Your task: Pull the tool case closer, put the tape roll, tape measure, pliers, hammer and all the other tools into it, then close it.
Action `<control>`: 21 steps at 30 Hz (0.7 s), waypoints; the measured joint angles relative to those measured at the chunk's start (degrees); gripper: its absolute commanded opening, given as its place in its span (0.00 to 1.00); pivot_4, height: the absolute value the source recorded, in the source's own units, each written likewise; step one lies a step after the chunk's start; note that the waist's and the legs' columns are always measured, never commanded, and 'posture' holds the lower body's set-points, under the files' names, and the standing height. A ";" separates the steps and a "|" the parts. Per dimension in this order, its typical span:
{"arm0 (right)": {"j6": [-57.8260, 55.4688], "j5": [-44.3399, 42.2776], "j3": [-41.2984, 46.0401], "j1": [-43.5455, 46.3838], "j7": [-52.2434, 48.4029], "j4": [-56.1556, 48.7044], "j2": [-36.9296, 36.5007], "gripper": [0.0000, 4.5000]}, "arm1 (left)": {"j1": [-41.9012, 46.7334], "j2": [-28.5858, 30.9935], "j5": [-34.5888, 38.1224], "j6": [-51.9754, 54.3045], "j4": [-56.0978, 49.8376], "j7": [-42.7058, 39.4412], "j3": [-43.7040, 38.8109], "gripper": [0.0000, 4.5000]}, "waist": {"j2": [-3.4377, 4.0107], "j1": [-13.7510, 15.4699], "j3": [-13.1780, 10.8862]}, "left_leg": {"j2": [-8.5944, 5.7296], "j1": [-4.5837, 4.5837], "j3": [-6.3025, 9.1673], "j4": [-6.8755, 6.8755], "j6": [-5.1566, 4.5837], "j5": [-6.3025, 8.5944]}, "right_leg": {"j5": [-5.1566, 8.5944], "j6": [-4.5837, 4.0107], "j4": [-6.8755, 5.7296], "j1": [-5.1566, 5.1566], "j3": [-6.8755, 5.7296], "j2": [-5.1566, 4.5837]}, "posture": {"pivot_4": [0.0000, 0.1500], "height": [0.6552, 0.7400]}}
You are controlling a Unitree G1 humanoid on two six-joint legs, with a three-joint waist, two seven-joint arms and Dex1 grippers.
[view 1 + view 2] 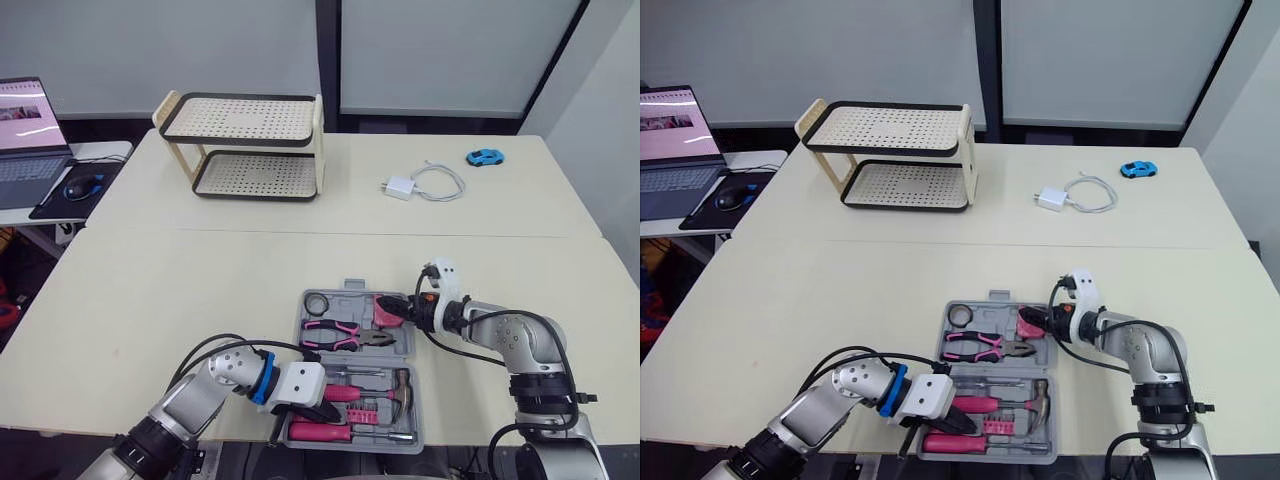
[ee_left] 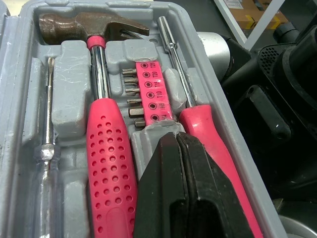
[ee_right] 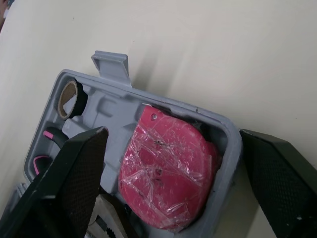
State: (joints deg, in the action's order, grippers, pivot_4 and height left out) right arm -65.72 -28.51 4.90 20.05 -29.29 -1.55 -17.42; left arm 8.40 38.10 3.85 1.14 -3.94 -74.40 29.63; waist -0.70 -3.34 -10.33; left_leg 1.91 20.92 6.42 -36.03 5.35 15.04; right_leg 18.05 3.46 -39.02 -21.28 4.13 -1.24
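**Left eye view: tool case laid open at the near edge of the tabletop**

A pale cream tabletop is seen, made of two tables joined along a seam that runs across it. The grey tool case is laid open and flat at the near edge, a little right of the middle.

In its far half, the tape roll is seated in the left corner and the pliers lie just beside it. The pink tape measure is set in the right corner. In its near half, the hammer, a strip of bits and a pink-handled screwdriver are lodged side by side.

The left gripper is held over the near half, just above the strip of bits. Its jaws are pressed together with nothing between them. The right gripper is placed at the far right corner of the case. Its jaws are spread wide to either side of the tape measure, with one finger outside the case wall.

On the far table, a two-tier perforated rack is stood near the left corner. A white charger with its coiled cable and a blue toy car are left toward the right.

Beyond the left edge, a laptop and a mouse are set on a side desk. The room is closed off behind by grey wall panels.
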 measured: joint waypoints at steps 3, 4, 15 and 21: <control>-1.48 -0.14 0.05 0.00 0.53 -0.81 -0.80 0.98 | -0.01 0.00 0.00 0.00 0.03 0.05 0.03 0.00 | 0.00 0.03 0.00 | 0.00 0.00 0.00 0.00 0.00 0.00 | 0.00 0.00 0.00 0.00 0.00 0.00 | 1.00 0.94; -2.20 -0.35 0.07 0.01 0.64 -1.12 -1.30 0.98 | -0.01 0.00 0.00 -0.01 0.04 0.08 0.06 0.00 | 0.00 0.04 0.00 | 0.00 0.00 0.00 0.00 0.00 0.00 | 0.00 0.00 0.00 0.00 0.00 0.00 | 1.00 0.94; -3.62 -0.30 -0.78 4.50 0.70 3.93 0.07 0.98 | 0.18 0.16 -0.05 -0.07 0.31 0.01 0.26 0.00 | 0.00 -0.18 0.01 | 0.00 -0.04 0.00 -0.01 0.00 0.00 | 0.00 0.00 -0.01 0.01 0.01 0.02 | 1.00 0.94; -3.38 -0.56 -0.62 7.11 -0.83 8.47 0.54 0.98 | 0.21 0.46 -0.05 -0.19 0.29 -0.07 0.39 0.00 | -0.05 -0.39 0.09 | 0.01 -0.07 0.00 -0.01 -0.01 0.00 | -0.01 0.00 -0.01 0.03 0.02 0.02 | 1.00 0.94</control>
State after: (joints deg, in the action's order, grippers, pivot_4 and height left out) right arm -69.10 -29.08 4.28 27.16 -30.12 6.93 -16.87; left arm 8.60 38.56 3.80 0.95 -3.65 -74.47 30.01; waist -0.75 -3.73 -10.25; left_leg 1.91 20.86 6.42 -36.05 5.34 15.04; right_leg 18.04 3.46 -39.02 -21.25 4.15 -1.22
